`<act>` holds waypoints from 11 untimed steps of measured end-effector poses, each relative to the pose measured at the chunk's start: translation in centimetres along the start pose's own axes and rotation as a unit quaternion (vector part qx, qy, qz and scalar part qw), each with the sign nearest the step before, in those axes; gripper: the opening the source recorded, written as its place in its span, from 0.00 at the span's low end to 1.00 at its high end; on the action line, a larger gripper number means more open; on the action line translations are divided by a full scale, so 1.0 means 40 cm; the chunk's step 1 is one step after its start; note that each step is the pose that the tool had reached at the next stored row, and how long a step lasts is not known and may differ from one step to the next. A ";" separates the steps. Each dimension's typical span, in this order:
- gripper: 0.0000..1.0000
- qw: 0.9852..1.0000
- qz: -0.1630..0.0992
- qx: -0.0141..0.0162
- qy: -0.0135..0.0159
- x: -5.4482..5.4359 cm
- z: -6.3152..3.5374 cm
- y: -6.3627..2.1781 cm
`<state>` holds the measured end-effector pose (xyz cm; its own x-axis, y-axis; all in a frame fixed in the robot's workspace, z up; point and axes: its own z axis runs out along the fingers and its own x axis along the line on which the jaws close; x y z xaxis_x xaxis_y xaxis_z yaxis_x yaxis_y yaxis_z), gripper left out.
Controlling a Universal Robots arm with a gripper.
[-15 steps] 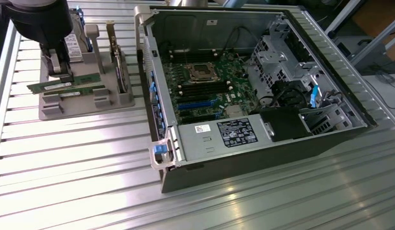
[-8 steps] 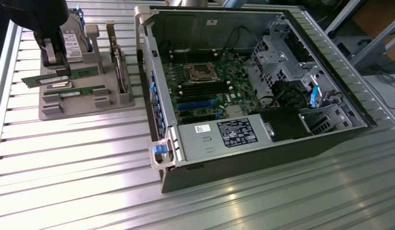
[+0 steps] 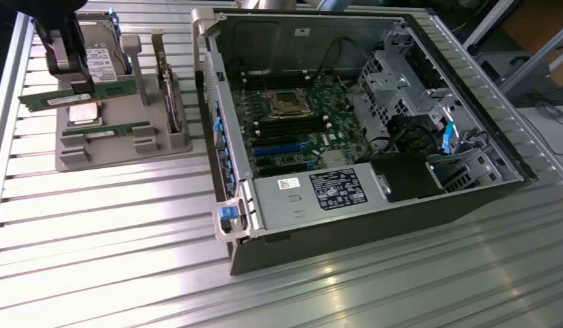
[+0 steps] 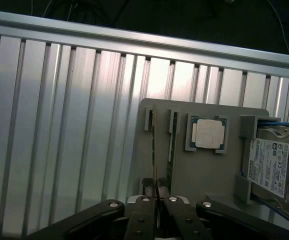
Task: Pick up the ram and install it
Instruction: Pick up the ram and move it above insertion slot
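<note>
My black gripper [image 3: 80,87] hangs over the grey parts holder [image 3: 99,154] at the exterior view's left. It is shut on the ram [image 3: 46,100], a long thin green stick that sits level a little above the holder and reaches past its edge. In the wrist view the fingertips [image 4: 147,192] pinch the ram [image 4: 155,150] edge-on, just above the holder [image 4: 204,175]. A second green memory stick [image 3: 117,130] [image 4: 170,145] lies in the holder's slot beside it.
On the holder sit a square silver processor [image 3: 84,113] [image 4: 208,134], a hard drive [image 3: 104,58] [image 4: 267,167] and a taller green card [image 3: 172,102]. The open computer case [image 3: 240,232] lies to the exterior view's right, with its motherboard [image 3: 286,130] exposed. Ribbed aluminium table [image 3: 99,232] surrounds everything.
</note>
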<state>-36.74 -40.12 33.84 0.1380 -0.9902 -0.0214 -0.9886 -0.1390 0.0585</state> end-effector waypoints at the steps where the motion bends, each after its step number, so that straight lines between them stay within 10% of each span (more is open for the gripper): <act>1: 0.13 1.000 0.000 0.000 0.000 0.000 -0.011 0.001; 11: 0.13 1.000 0.000 0.000 0.000 -0.003 -0.102 0.006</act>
<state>-36.74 -40.10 37.92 0.1379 -0.9902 -0.0214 -0.9886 -0.1390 0.0584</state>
